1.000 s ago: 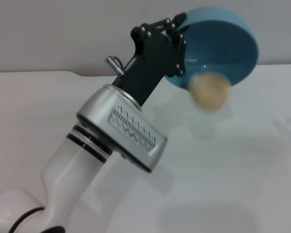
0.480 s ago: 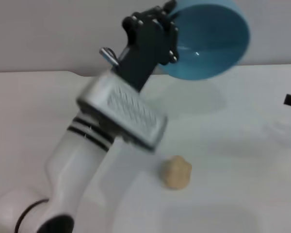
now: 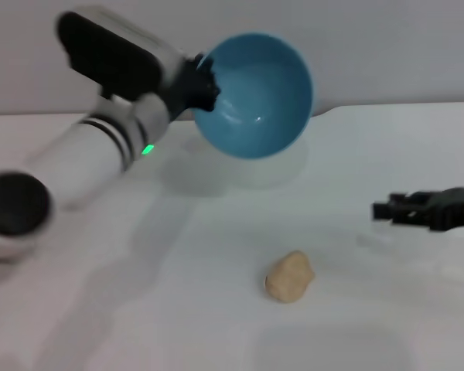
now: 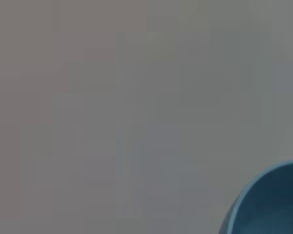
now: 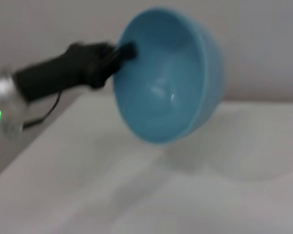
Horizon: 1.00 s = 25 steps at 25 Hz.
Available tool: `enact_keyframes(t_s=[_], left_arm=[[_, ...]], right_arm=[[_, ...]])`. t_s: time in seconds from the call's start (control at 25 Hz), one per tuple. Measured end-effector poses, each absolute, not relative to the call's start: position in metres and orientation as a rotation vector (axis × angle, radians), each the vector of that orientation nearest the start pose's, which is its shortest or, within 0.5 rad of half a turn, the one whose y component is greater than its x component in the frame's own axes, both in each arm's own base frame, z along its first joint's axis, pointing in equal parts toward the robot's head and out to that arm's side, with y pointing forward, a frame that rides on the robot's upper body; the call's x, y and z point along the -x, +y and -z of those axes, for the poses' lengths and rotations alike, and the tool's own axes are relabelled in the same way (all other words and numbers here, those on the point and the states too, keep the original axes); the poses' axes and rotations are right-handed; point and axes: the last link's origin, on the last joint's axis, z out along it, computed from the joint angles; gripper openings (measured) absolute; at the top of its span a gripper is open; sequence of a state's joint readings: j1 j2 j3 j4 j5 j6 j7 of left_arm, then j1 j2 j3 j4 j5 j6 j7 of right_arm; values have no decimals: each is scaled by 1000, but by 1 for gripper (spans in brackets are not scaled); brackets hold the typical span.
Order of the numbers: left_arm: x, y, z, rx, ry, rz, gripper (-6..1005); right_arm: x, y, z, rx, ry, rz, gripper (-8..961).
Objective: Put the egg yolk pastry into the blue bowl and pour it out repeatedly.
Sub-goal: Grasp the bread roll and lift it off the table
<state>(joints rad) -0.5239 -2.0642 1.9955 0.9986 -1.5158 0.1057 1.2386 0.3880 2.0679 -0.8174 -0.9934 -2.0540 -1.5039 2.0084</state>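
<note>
The blue bowl [image 3: 255, 97] hangs tipped on its side above the back of the table, its glossy inside facing me and empty. My left gripper [image 3: 205, 81] is shut on the bowl's rim at its left side. The right wrist view shows the same bowl [image 5: 166, 78] held by the left gripper [image 5: 119, 53], and a piece of the bowl's rim [image 4: 273, 204] shows in the left wrist view. The egg yolk pastry [image 3: 288, 277] lies on the white table, in front of the bowl and below it. My right gripper [image 3: 387, 209] reaches in low from the right edge, well right of the pastry.
The white table [image 3: 139, 309] runs across the whole view, with a grey wall [image 3: 387, 46] behind its back edge. Nothing else stands on it.
The pastry dropped out of the tipped bowl and came to rest on the table. My left arm swung left and lower with the bowl. The right gripper came further into view.
</note>
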Motion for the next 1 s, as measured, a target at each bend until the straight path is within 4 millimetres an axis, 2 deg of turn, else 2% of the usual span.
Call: enact_keyframes(t_s=[0.2, 0.24, 0.32, 0.36, 0.44, 0.68, 1.0], left_arm=[[199, 416, 49, 2173, -821, 447, 13], [209, 416, 45, 2181, -901, 448, 13], [232, 412, 35, 2193, -1061, 384, 13], [232, 412, 35, 2193, -1061, 384, 13], [246, 407, 28, 2190, -1154, 297, 13], [253, 398, 21, 2197, -1251, 217, 14], [250, 392, 21, 2222, -1252, 211, 13]], right_arm=[[-261, 333, -19, 2634, 1214, -293, 457], [-254, 337, -12, 2665, 1217, -173, 457], [-251, 339, -10, 2676, 1213, -122, 455], [-247, 342, -6, 2688, 1208, -49, 454], [-242, 346, -2, 2694, 1192, 34, 453], [-225, 356, 10, 2735, 1096, 159, 448], [-218, 359, 49, 2763, 963, 303, 442]])
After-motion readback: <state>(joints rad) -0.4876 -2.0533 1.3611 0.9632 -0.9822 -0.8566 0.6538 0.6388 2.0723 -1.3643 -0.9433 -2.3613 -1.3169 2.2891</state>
